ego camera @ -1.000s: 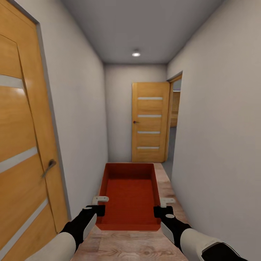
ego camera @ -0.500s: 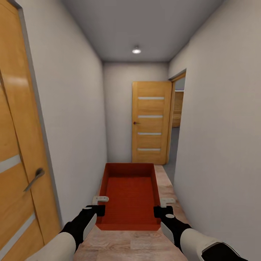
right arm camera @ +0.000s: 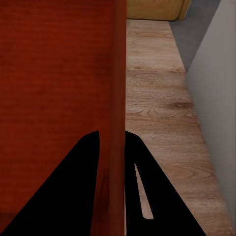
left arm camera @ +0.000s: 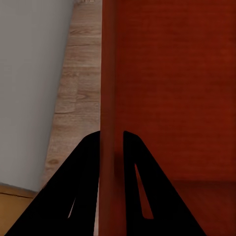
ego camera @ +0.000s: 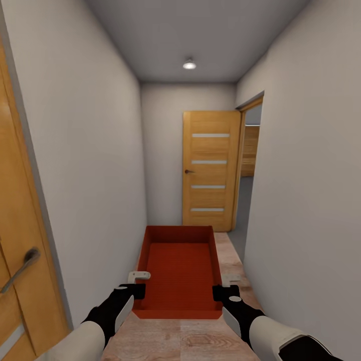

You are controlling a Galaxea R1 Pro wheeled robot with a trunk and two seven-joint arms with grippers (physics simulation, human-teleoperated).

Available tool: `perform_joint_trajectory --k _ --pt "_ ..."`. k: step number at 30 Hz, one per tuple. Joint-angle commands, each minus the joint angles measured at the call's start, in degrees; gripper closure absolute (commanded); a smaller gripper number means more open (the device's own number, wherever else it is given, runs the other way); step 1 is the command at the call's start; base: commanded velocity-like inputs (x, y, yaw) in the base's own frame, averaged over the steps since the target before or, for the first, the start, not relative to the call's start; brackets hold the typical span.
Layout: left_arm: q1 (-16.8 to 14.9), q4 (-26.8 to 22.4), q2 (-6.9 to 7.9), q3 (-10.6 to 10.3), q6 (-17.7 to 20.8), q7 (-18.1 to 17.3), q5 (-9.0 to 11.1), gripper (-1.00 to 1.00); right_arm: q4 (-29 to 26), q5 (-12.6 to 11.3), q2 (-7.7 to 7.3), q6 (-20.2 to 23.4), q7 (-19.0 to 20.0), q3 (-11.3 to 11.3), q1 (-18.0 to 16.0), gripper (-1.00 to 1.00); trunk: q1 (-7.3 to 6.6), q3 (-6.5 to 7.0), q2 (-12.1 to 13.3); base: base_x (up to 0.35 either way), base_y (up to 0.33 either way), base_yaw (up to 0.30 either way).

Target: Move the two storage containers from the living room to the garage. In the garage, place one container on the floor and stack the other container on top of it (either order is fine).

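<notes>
Here, storage container (ego camera: 179,273) carried in hallway, both fingers (left arm camera: 93,162) (right arm camera: 88,167) clamp its walls — wrist views confirm.

The head camera looks forward and down a corridor, over the storage container (ego camera: 179,268). Each wrist camera sits close above one long wall of that container (left arm camera: 109,98) (right arm camera: 118,88), sharing its interior and the plank floor (right arm camera: 157,113) beside it.
</notes>
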Motion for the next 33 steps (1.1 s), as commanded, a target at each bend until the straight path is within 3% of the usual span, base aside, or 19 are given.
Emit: perform_joint_trajectory --k 1,33 --pt "0.0 -0.2 2.08 3.9 0.3 0.7 0.4 1.0 0.0 -0.5 -0.01 -0.1 0.1 -0.3 0.0 1.0 0.05 -0.01 0.0 0.324 0.0 0.0" --pt "0.0 -0.2 2.06 3.9 0.3 0.7 0.4 1.0 0.0 -0.5 -0.01 -0.1 0.1 -0.3 0.0 1.0 0.05 -0.01 0.0 0.325 0.0 0.0"
